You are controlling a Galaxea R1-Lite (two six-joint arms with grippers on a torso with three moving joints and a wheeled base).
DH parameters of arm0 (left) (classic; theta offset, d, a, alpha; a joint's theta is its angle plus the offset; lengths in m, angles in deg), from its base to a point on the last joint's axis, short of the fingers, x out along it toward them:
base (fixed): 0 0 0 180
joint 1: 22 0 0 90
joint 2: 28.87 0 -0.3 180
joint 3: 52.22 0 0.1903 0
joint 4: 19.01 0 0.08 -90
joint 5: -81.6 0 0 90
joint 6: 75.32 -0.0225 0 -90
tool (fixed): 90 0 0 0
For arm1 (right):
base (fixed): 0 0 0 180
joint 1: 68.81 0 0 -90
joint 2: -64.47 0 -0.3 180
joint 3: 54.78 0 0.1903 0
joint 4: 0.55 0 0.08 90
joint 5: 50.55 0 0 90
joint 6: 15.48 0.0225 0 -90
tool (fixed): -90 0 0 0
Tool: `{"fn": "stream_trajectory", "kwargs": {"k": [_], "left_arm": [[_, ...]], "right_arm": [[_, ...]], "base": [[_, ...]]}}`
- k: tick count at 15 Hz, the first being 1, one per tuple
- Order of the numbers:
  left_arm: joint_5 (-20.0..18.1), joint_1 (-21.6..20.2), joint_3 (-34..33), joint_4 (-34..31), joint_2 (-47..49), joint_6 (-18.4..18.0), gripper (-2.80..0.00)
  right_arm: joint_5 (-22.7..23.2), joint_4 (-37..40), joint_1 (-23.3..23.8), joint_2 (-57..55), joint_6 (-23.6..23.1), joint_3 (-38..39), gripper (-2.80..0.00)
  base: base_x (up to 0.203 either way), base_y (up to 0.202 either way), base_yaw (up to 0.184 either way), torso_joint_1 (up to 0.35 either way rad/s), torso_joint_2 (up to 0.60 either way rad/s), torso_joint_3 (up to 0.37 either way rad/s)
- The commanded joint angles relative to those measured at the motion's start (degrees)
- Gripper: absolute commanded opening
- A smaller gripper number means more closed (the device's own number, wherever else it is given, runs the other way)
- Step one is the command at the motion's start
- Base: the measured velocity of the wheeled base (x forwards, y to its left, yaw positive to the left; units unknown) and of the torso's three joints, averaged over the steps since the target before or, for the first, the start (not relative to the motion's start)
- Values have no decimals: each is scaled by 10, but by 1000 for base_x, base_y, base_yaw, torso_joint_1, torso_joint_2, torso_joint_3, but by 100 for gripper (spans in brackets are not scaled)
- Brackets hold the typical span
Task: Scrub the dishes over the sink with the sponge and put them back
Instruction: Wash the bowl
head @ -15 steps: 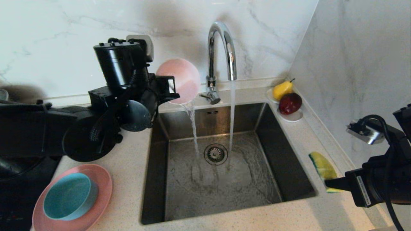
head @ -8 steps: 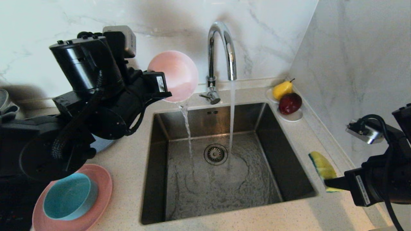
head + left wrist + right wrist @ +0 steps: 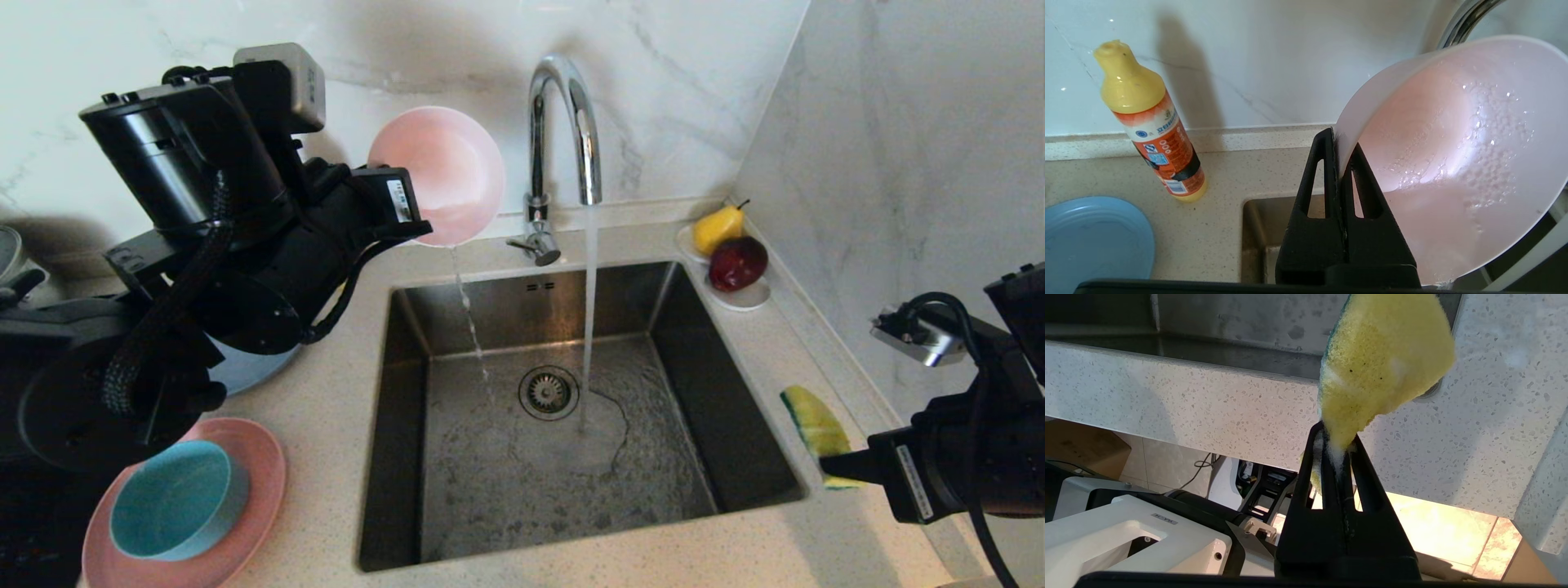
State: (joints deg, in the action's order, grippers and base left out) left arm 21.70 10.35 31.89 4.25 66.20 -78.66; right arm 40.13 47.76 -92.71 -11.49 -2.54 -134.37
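My left gripper [image 3: 412, 233] is shut on the rim of the small pale pink bowl [image 3: 437, 175], holding it tilted above the sink's back left corner. A thin trickle falls from it into the sink [image 3: 694, 359]. The left wrist view shows the wet bowl [image 3: 1453, 163] pinched in the left gripper [image 3: 1340, 147]. The tap [image 3: 563, 122] is running. Over the counter right of the sink, my right gripper [image 3: 829, 469] is shut on the yellow-green sponge [image 3: 812, 425], which is squeezed at its end [image 3: 1384, 359]. A teal bowl [image 3: 175, 498] sits in the salmon plate [image 3: 253, 474]. The grey-blue plate [image 3: 245, 371] lies behind them.
An orange bottle with a yellow cap [image 3: 1151, 122] stands on the counter by the back wall, left of the sink. A white dish [image 3: 739, 298] with a pear and a red fruit sits at the sink's back right corner. A marble wall runs close on the right.
My left arm has lifted the pink bowl higher and a little to the left. The stream pouring from it has thinned to a trickle. The right arm has stayed still.
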Motion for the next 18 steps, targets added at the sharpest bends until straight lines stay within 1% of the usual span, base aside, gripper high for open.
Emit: {"fn": "stream_trajectory", "kwargs": {"k": [1, 3, 4, 5, 6, 7, 8, 9, 10, 11, 12, 13, 14, 16, 17, 18], "left_arm": [[2, 0, 5, -7, -10, -2, -280], [0, 1, 7, -14, -13, -5, -280], [-11, 2, 7, -52, -23, -4, -280], [-29, 3, 7, -115, -36, -2, -280], [-50, 4, 8, -152, -49, 0, -280], [-51, 4, 8, -153, -49, 1, -280], [-63, 5, 8, -166, -53, 11, -280], [-98, 5, 9, -224, -65, 36, -280], [-151, 5, 8, -329, -78, 71, -280], [-204, 6, 7, -404, -89, 105, -280], [-265, 6, 4, -462, -97, 148, -280], [-278, 8, -4, -474, -96, 169, -280], [-278, 16, -21, -471, -95, 168, -280], [-270, 46, -39, -469, -96, 165, -280], [-253, 56, -42, -468, -93, 164, -280], [-224, 71, -45, -463, -83, 165, -280]], "right_arm": [[0, 2, 0, 6, 1, -1, -280], [2, 2, -1, 8, 1, -3, -280], [19, 3, -6, 15, 1, -5, -280], [25, 5, -6, 17, 1, -6, -280], [25, 5, -6, 17, 1, -6, -280], [25, 5, -6, 17, 1, -6, -280], [36, 9, -9, 19, 2, -11, -280], [76, 22, -15, 23, 3, -26, -280], [112, 45, -25, 23, 6, -48, -280], [122, 53, -30, 22, 11, -53, -280], [146, 68, -48, 18, 24, -76, -280], [169, 86, -70, 12, 33, -99, -280], [183, 99, -87, 6, 40, -119, -280], [210, 113, -119, -11, 70, -156, -280], [221, 114, -127, -19, 79, -169, -280], [233, 115, -136, -29, 87, -183, -280]], "base": [[0, 0, 0, 0, 0, 0], [0, 0, 0, 0, 0, 0], [0, 0, 0, 0, 0, 0], [0, 0, 0, 0, 0, 0], [0, 0, 0, 0, 0, 0], [0, 0, 0, 0, 0, 0], [0, 0, 0, 0, 0, 0], [0, 0, 0, 0, 0, 0], [0, 0, 0, 0, 0, 0], [0, 0, 0, 0, 0, 0], [0, 0, 0, 0, 0, 0], [0, 0, 0, 0, 0, 0], [0, 0, 0, 0, 0, 0], [0, 0, 0, 0, 0, 0], [0, 0, 0, 0, 0, 0], [0, 0, 0, 0, 0, 0]]}}
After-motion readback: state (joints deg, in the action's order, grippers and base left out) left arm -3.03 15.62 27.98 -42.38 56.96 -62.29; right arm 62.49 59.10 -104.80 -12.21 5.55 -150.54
